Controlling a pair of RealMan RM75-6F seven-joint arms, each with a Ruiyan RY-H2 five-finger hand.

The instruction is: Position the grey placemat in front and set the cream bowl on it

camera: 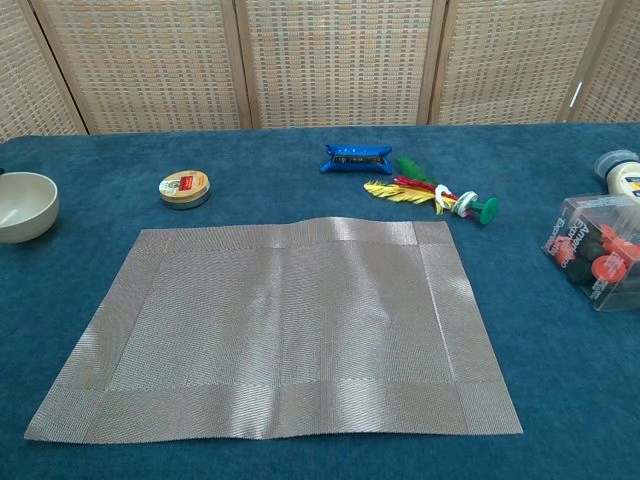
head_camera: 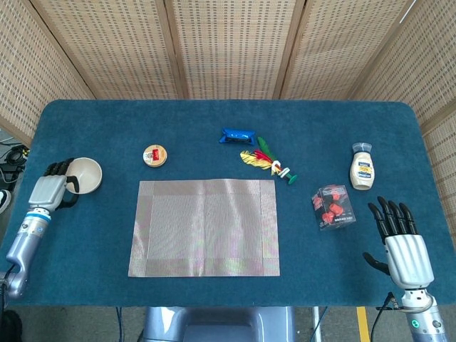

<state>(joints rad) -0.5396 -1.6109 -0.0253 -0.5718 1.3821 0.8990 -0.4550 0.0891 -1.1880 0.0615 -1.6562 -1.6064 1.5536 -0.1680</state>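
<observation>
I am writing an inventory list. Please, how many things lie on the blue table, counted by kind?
Placemat: 1, the grey placemat
Bowl: 1, the cream bowl
Round tin: 1
Blue packet: 1
Feather shuttlecock: 1
Squeeze bottle: 1
Clear box with red pieces: 1
Total: 7

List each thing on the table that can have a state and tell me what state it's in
grey placemat: flat, centred at the front.
cream bowl: upright, empty, off the mat at far left.
left hand: fingers at the bowl's rim.
right hand: fingers spread, holding nothing.
round tin: lid on.
white bottle: lying down, capped.
clear box: closed, red pieces inside.
</observation>
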